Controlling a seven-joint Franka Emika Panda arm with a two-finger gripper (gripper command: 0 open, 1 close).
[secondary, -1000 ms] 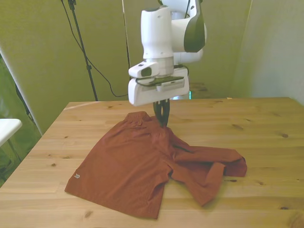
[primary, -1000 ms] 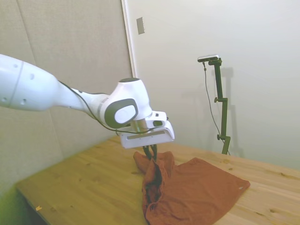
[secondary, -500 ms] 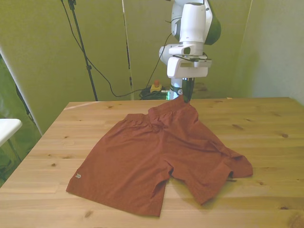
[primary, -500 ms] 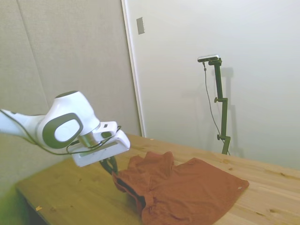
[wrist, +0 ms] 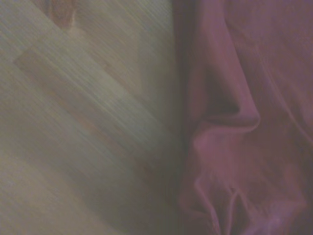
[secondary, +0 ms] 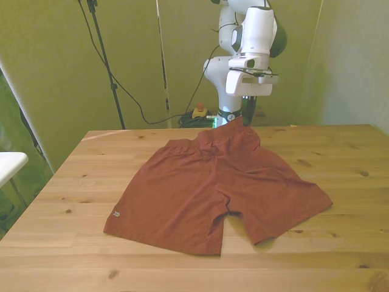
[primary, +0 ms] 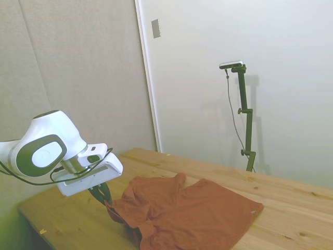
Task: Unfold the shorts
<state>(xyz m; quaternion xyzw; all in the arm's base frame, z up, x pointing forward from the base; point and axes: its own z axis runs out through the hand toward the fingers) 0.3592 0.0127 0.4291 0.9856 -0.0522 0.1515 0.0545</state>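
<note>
Most of the shorts already lie spread on the desk, both legs fanning away from the claw, which is pinched shut on the waistband edge held just above the wood. To finish well, I judge it should lower that edge before letting go, so nothing folds back. No container shows anywhere around the claw.

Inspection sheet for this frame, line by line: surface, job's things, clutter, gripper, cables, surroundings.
Surface: wooden table, bare planks around the cloth.
Job's things: shorts spread nearly flat, both legs apart; waistband edge raised at the far side; small light tag on one leg hem.
Clutter: nothing seen.
Gripper: gripper shut on the shorts' waistband, holding it just above the table.
Cables: black cable hanging behind the table; a dark cable loops along the arm.
Surroundings: plain walls; wall plate.
</note>
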